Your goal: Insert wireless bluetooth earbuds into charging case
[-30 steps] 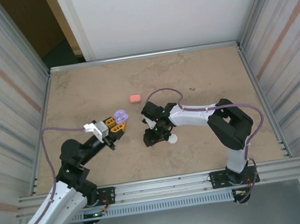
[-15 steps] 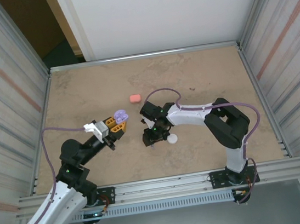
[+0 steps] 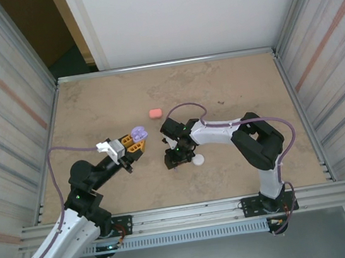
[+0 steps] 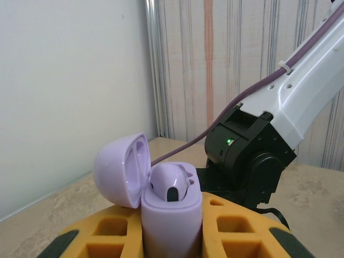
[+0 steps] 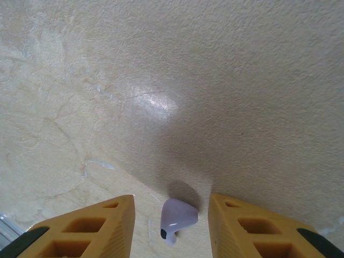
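- From above we see bright, even, diffuse light across the table [image 3: 230, 83]. The arms cast only faint, soft shadows, and the doorway [image 3: 39, 32] at the far left corner is dark.
- We notice the ribbed side walls [image 3: 328, 51] lean outward toward the frame edges, a mild wide-angle effect.
- In the right wrist view we find a pale glare patch on the table, and a soft grey shadow around the purple earbud [image 5: 179, 215].
- In the left wrist view the purple case [image 4: 172, 215] is crisp with a gentle sheen. The striped wall [image 4: 215, 64] behind looks slightly soft.
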